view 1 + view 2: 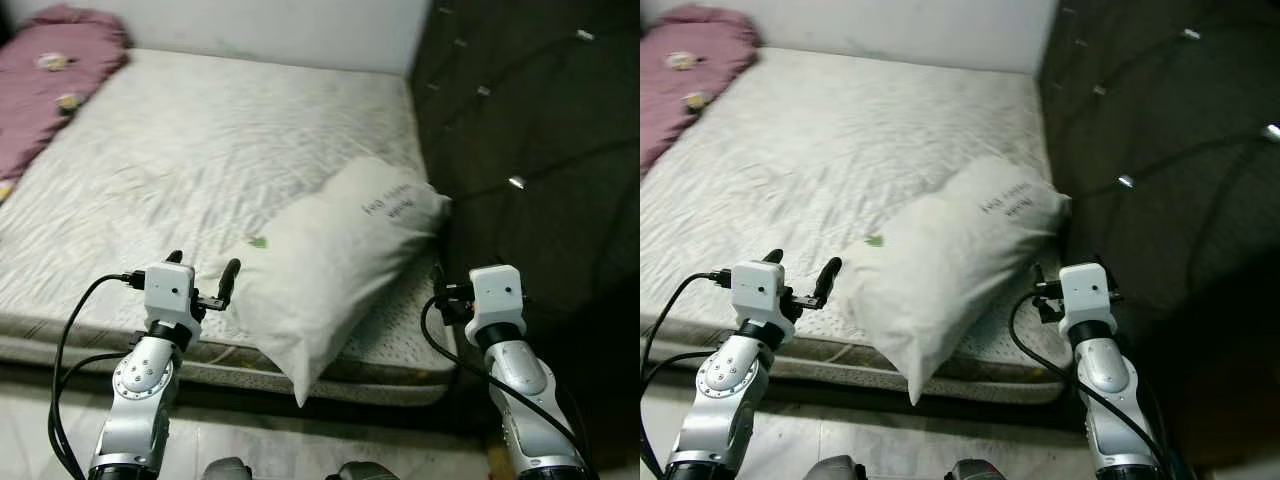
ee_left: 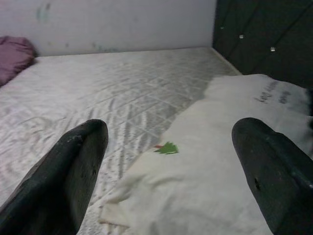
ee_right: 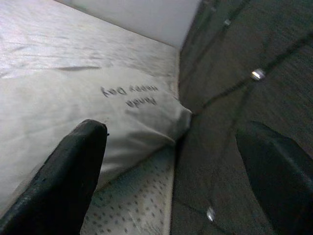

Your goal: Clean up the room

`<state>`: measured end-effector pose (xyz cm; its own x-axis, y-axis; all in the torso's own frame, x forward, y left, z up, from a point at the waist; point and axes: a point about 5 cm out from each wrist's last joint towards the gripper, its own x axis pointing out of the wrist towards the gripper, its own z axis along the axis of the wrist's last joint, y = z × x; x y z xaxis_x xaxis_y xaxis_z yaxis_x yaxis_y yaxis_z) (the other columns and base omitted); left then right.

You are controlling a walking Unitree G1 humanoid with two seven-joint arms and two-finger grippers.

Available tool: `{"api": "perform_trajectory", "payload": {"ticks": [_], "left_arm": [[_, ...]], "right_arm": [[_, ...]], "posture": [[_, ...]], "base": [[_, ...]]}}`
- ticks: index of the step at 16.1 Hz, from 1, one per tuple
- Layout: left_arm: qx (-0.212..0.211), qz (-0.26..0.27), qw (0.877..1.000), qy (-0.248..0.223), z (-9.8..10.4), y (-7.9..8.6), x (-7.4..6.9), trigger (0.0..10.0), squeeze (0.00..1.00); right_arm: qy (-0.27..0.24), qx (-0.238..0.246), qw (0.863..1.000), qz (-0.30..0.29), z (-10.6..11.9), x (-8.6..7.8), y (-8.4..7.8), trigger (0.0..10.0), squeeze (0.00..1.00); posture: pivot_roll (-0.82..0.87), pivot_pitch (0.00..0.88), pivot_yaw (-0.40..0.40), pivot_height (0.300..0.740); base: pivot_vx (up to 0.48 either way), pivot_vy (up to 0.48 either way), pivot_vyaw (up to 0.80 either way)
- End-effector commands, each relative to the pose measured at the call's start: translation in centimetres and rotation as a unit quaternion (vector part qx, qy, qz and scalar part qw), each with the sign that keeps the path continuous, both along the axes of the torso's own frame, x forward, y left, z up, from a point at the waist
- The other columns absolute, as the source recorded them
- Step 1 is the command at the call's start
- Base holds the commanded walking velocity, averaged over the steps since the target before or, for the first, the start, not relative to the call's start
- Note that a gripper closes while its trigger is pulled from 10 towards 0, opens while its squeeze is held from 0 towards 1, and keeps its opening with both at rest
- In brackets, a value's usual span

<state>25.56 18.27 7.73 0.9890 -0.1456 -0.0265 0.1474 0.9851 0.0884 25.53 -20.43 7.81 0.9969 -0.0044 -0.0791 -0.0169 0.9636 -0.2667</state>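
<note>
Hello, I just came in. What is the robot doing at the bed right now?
The robot stands at the edge of the mattress, both arms raised toward a white pillow that lies at the corner beside the dark padded headboard, one corner hanging over the edge. The left gripper is close to the pillow's near end and the right gripper is at its headboard side. Both have their jaws open, and neither holds the pillow yet. A pink blanket lies at the far corner.
</note>
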Motion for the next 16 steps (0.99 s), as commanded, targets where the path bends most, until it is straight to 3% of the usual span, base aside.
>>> {"api": "perform_trajectory", "payload": {"ticks": [1, 7, 8, 16], "left_arm": [[-0.004, 0.003, 1.000, 0.012, -0.37, 0.17, -0.12, 10.0, 0.00], [-0.002, -0.004, 1.000, 0.007, -0.17, 0.13, -0.03, 10.0, 0.00], [-0.008, -0.023, 1.000, -0.005, 0.28, -0.44, 0.26, 10.0, 0.00], [-0.010, -0.029, 0.999, -0.009, 0.37, -0.67, 0.31, 10.0, 0.00]], "right_arm": [[0.001, 0.006, 1.000, -0.008, -0.01, 0.00, -0.29, 10.0, 0.00], [0.000, 0.010, 1.000, -0.010, 0.01, 0.06, -0.30, 10.0, 0.00], [-0.004, 0.009, 1.000, -0.001, 0.19, 0.34, -0.02, 10.0, 0.00], [-0.006, 0.007, 1.000, 0.001, 0.32, 0.54, -0.09, 10.0, 0.00]], "posture": [[-0.06, 0.028, -0.030, 0.740], [-0.06, 0.030, -0.027, 0.740], [-0.07, 0.039, -0.026, 0.740], [-0.06, 0.039, -0.032, 0.740]], "base": [[0.000, 0.000, -0.80], [0.000, 0.000, -0.41], [0.311, 0.000, 0.00], [0.340, 0.000, 0.00]]}}
